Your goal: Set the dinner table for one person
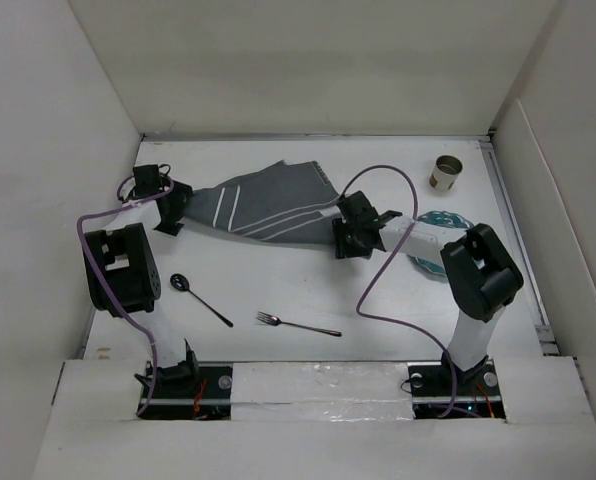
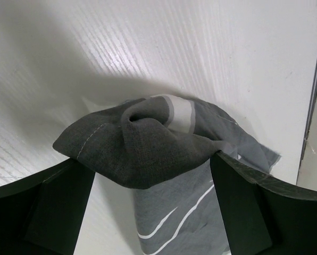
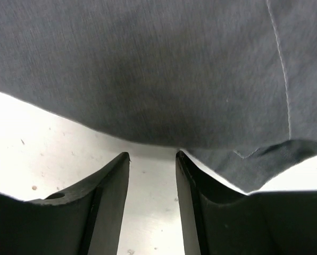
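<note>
The left gripper [image 2: 145, 159] is spread wide around the bunched end of the cloth [image 2: 169, 119]. The right gripper [image 3: 152, 156] is parted narrowly, nothing gripped, just short of the cloth's edge.

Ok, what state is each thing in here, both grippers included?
cloth: rumpled, one end bunched up, not spread flat
left gripper: open wide around that bunched end
right gripper: open, empty, at the cloth's edge
spoon: lying flat, free
fork: lying flat, free
cup: looks upright, standing alone
plate: flat, partly hidden under the right arm
</note>
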Available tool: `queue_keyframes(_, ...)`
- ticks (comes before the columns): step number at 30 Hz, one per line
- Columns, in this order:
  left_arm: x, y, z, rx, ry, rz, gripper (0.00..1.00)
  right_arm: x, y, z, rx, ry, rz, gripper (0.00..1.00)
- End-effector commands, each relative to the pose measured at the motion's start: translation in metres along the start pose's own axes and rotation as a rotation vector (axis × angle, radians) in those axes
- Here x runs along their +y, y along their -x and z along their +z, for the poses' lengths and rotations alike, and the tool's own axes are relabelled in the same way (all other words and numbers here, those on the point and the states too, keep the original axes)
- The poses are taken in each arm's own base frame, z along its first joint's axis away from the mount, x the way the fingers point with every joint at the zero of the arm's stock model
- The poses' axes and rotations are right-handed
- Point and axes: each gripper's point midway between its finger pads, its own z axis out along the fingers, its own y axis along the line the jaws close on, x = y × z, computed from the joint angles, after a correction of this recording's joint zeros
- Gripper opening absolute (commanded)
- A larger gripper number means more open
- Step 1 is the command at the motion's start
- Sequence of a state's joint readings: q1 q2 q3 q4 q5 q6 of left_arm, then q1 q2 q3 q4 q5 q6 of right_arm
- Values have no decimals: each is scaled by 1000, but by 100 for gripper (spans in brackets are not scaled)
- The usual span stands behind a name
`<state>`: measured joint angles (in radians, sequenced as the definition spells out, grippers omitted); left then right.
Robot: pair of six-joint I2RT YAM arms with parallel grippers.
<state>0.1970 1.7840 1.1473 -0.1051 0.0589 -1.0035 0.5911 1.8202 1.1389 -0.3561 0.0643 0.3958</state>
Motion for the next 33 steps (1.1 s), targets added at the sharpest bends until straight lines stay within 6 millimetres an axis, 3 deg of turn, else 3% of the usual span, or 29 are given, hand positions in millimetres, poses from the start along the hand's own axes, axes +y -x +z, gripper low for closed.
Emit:
queue_keyframes(1, -11, 14, -6, -45, -6, 10, 85, -13, -27, -1, 47, -50, 19, 46)
queue_keyframes(6, -7, 23, -6, -85, 36, 12, 87, -17, -50, -13, 70, -38, 14, 45)
queue_keyframes(8, -9, 26, -8, -101, 29, 16, 88, -10, -38, -29, 19, 3, 4, 46)
queue_keyframes(12, -15, 34, -16, -133, 13, 22, 88, -3, 9, -52, -88, 11, -13, 56)
queue_keyframes(13, -18, 35, -18, -135, 4, 24, 89, -2, 35, -61, -135, 9, -13, 58)
queue_keyframes(15, -19, 33, -17, -125, -4, 25, 90, -13, 51, -53, -128, -35, -10, 62)
queue_keyframes(16, -19, 35, -17, -118, -3, 20, 90, -9, 82, -55, -176, -42, -13, 65)
queue_keyframes(17, -19, 35, -17, -118, -3, 20, 90, -9, 83, -55, -176, -42, -13, 65)
queue_keyframes(19, -18, 32, -14, -101, -2, 21, 90, -21, 86, -36, -144, -102, -24, 68)
queue_keyframes(20, -15, 35, -13, -103, 3, 14, 90, -23, 99, -33, -157, -110, -21, 69)
queue_keyframes(21, -13, 34, -10, -98, 13, 14, 90, -26, 88, -13, -93, -127, -37, 69)
queue_keyframes(23, -12, 33, -8, -95, 21, 9, 88, -23, 84, 1, -59, -117, -50, 68)
queue_keyframes(25, -11, 39, -7, -106, 19, -1, 86, -21, 68, 13, -13, -116, -64, 50)
queue_keyframes(26, -12, 40, -7, -112, 19, 2, 81, -23, 63, 16, -2, -122, -64, 44)
queue_keyframes(28, -12, 49, -8, -138, 23, 4, 75, -28, 33, 23, 46, -123, -60, 24)
queue_keyframes(29, -14, 50, -9, -142, 16, 3, 74, -27, 34, 21, 41, -121, -60, 24)
queue_keyframes(30, -14, 50, -7, -137, 22, 7, 74, -30, 11, 24, 85, -122, -68, 22)
queue_keyframes(33, -17, 50, -4, -127, 21, 9, 74, -30, -9, 20, 97, -98, -66, 11)
